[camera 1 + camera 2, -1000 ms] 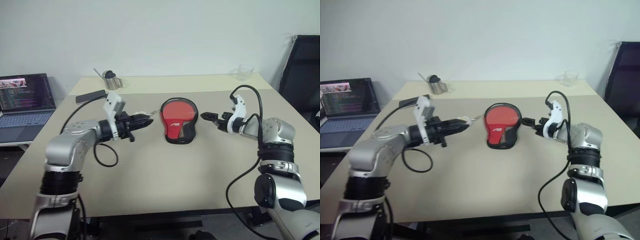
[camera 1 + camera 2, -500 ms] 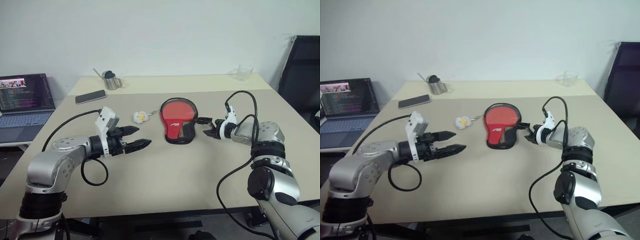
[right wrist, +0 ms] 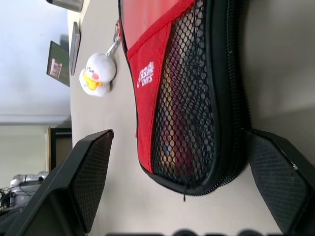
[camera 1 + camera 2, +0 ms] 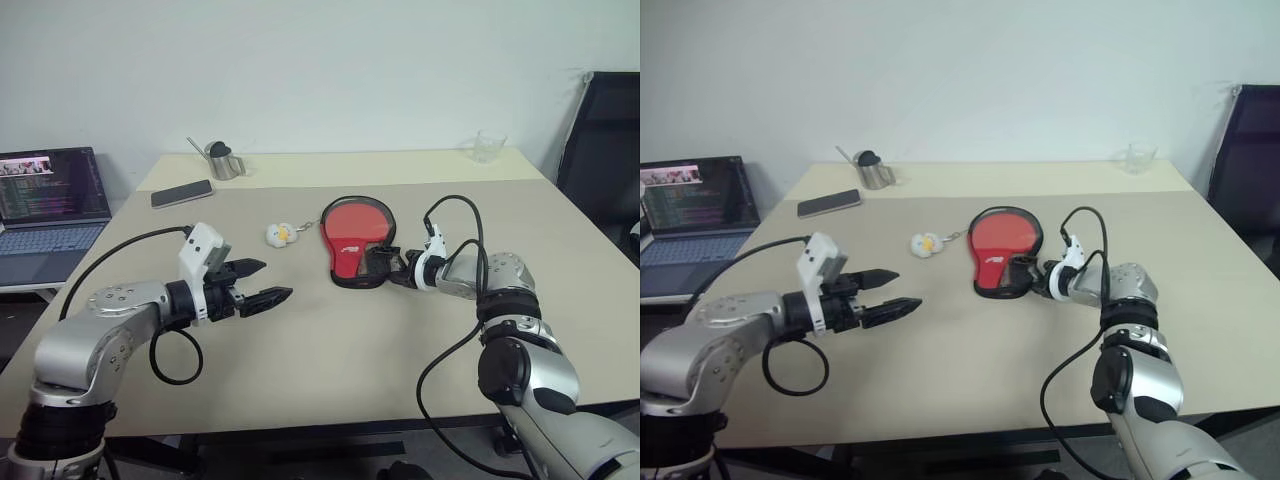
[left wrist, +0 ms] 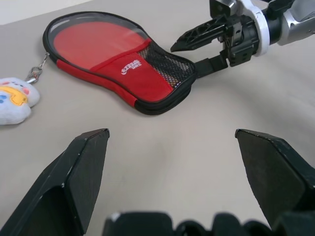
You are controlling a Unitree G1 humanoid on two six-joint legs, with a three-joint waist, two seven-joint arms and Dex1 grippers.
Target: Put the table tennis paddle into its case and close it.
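— Where's the red, black-trimmed paddle-shaped soft case (image 4: 354, 240)?

— Flat mid-tabletop (image 4: 330, 350), its white fluffy charm (image 4: 277, 234) lying loose beside it. The left tool (image 4: 262, 282), pinching near that charm a second ago, has pulled back, fingers wide, empty.

— The right tool (image 4: 383, 268)?

— It's dropped to the case's mesh end, fingers spread either side.

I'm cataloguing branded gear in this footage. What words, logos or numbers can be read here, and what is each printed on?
White logo print on the red band of the case: it is there, but too small and blurred to read.
Laptop screen: lines of coloured text, too small to read.
Keychain charm: a cartoon face, no lettering.
Nothing else carries legible text.
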